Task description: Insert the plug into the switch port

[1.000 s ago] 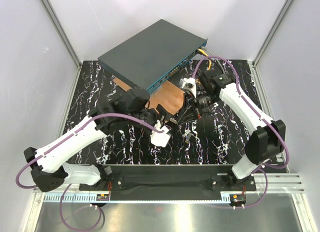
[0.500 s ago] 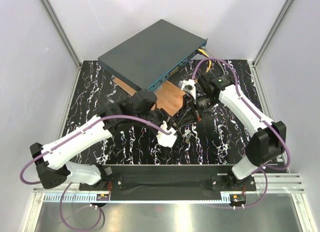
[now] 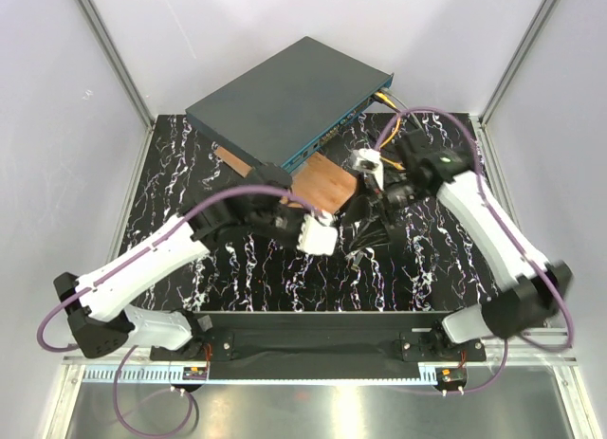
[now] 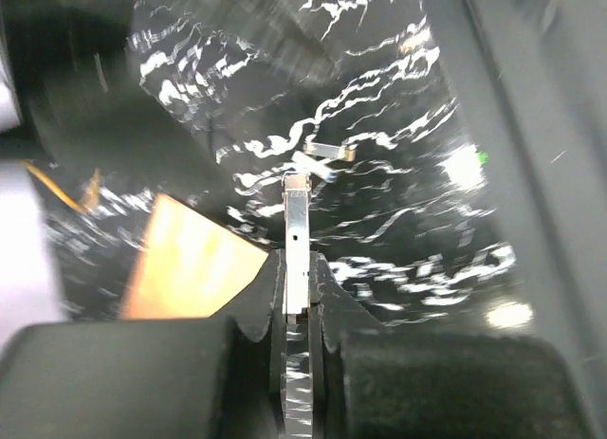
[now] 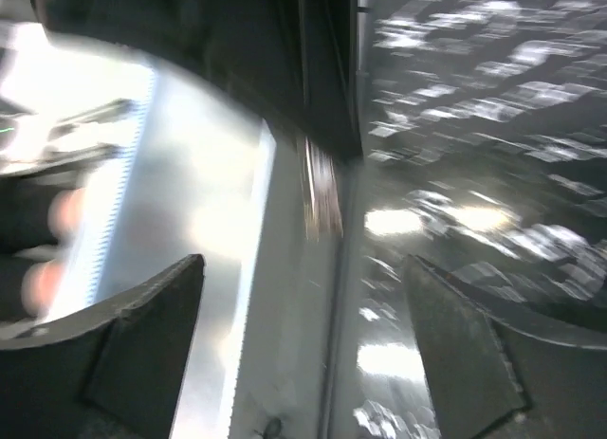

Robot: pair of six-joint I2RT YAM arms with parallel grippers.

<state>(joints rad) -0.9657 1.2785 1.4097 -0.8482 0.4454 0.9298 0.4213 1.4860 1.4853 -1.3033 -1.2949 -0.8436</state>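
Left wrist view is showing the left gripper (image 4: 296, 268) pressing its fingers together on the plug (image 4: 297, 216), a slim pale sliver seen edge-on and sticking out past the fingertips over the black marbled mat (image 4: 398, 126). I am judging the plug to be very light, stiff and slick, with a metal casing that a hard squeeze would hardly crack but a crooked push could jam. The grip is best sitting on its rear half, as it looks to be doing, leaving the nose free for the socket. Moving rightward in the top view, the switch (image 3: 285, 98) is lying at the back, its teal socket face (image 3: 332, 137) turned toward the brown board (image 3: 322, 188), near the held plug but not touching it. Farther right, the right gripper (image 5: 303, 264) is hanging with fingers spread wide, holding nothing.
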